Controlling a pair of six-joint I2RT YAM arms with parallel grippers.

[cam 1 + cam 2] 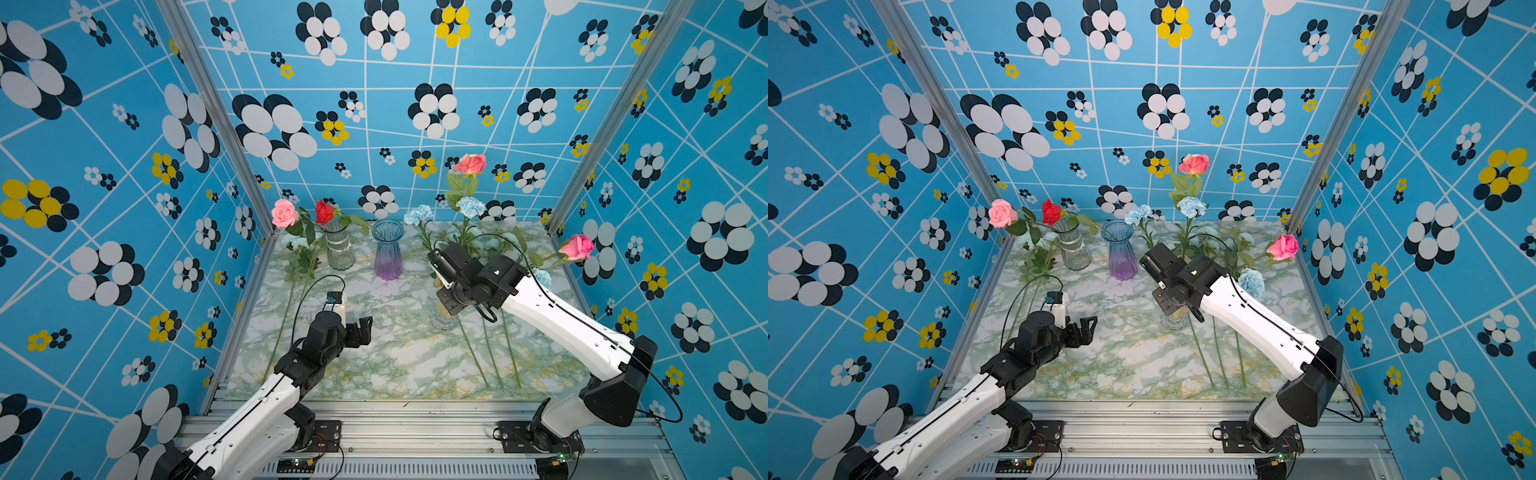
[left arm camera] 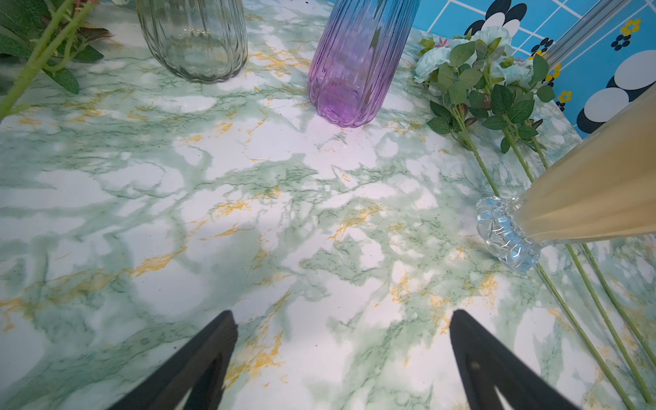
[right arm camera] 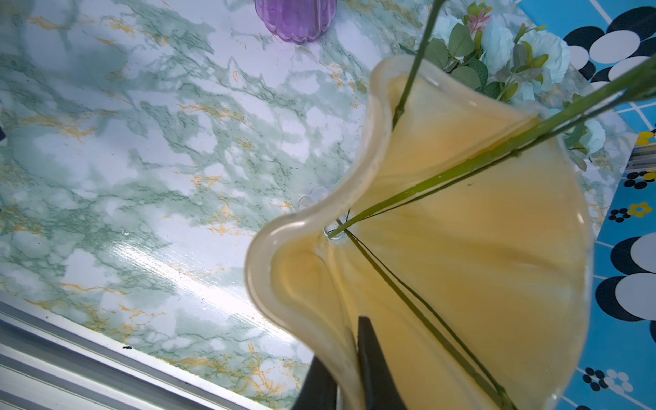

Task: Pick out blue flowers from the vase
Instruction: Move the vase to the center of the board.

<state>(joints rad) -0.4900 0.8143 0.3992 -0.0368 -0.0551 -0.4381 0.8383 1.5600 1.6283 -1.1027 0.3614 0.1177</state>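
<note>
An amber fluted vase [image 3: 461,248] on a clear glass foot [image 1: 442,318] stands right of centre, and my right gripper [image 3: 340,340] is shut on its rim, one finger inside and one outside. Blue flowers rise from it: two small blooms [image 1: 419,215] [image 1: 471,206] at the back and one [image 1: 1252,281] beside my right arm. More pale blue flowers [image 2: 461,53] lie on the table behind the vase, their long stems [image 1: 492,357] running toward the front. My left gripper [image 2: 343,314] hovers open over bare marble, left of the vase [image 2: 585,184].
Pink roses [image 1: 471,164] [image 1: 577,247] share the amber vase. A purple-blue vase [image 1: 387,253] and a clear vase [image 1: 340,249] holding a red rose [image 1: 324,212] stand at the back. A pink rose [image 1: 284,214] leans out of the clear vase, and leafy stems [image 1: 291,291] lie along the left edge.
</note>
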